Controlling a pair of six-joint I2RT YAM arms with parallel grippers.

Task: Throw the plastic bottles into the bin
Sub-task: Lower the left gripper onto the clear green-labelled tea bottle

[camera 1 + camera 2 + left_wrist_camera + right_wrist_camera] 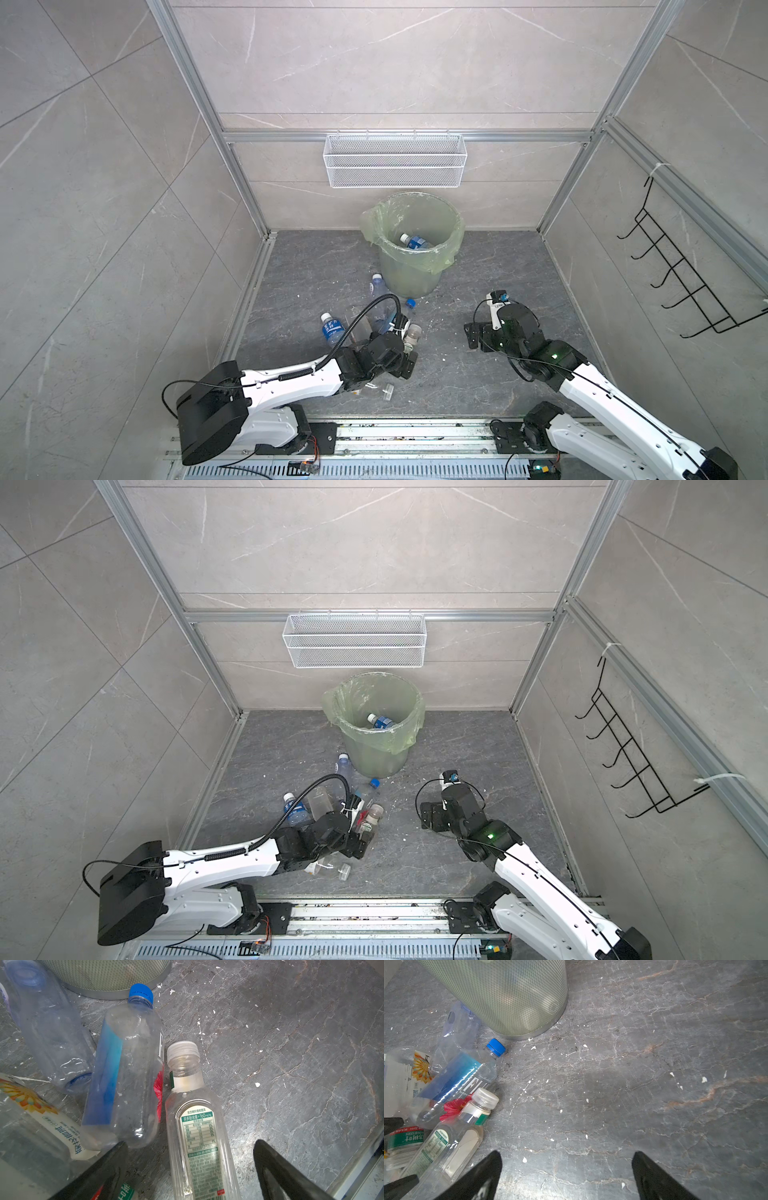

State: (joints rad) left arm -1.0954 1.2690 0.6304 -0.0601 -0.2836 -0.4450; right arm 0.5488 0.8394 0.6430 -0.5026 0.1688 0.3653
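The bin [415, 249], grey-green with a light green bag, stands at the back of the floor with a blue-labelled bottle [415, 242] inside. Several plastic bottles lie in front of it: a blue-capped one [128, 1076], a bluish clear one [47, 1028], a blue-labelled one [332, 330] and a white-capped tea bottle [197, 1126]. My left gripper [190, 1142] is open and straddles the tea bottle, with floor showing on both sides of it. My right gripper [566, 1152] hangs open over bare floor to the right of the pile.
A white wire basket [394, 160] hangs on the back wall above the bin. On the right wall is a black wire rack [681, 270]. Another clear bottle [384, 390] lies under my left arm. The arms' rail [415, 432] runs along the front edge.
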